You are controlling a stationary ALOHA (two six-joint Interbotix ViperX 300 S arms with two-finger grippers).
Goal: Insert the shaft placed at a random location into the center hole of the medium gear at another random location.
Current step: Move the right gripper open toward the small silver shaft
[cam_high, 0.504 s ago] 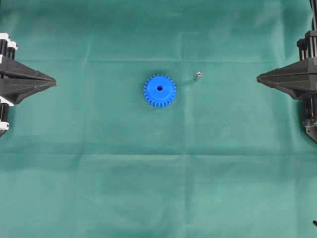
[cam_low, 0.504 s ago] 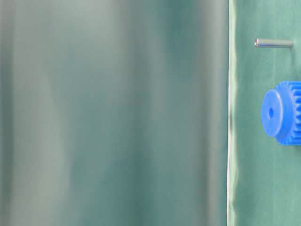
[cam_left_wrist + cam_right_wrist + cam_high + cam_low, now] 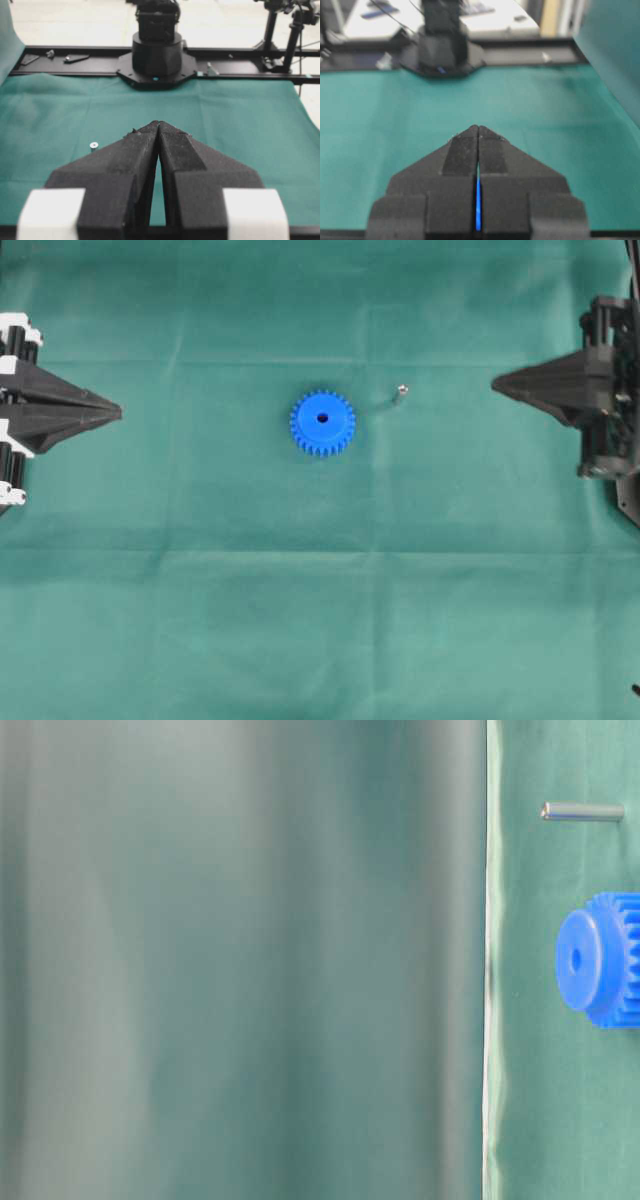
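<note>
The medium gear (image 3: 322, 423) is bright blue and lies flat on the green cloth, its dark center hole (image 3: 322, 418) facing up. The table-level view shows the gear (image 3: 600, 960) with its center hole (image 3: 575, 960) and the shaft (image 3: 582, 812) beside it. The shaft (image 3: 400, 392) is a tiny silvery pin standing just right of the gear, apart from it, and the shaft (image 3: 93, 146) also shows in the left wrist view. My left gripper (image 3: 118, 412) is shut and empty at the left edge. My right gripper (image 3: 495, 385) is shut and empty at the right. A sliver of blue shows through its closed fingers (image 3: 462, 155).
Green cloth (image 3: 320, 620) covers the whole table. The opposite arm's black base (image 3: 156, 55) and a black rail stand at the far edge in the left wrist view. A blurred green fold (image 3: 240, 960) fills most of the table-level view.
My right gripper has moved left toward the shaft and slightly up in the overhead view. My left gripper has crept a little to the right. Gear and shaft have not moved.
</note>
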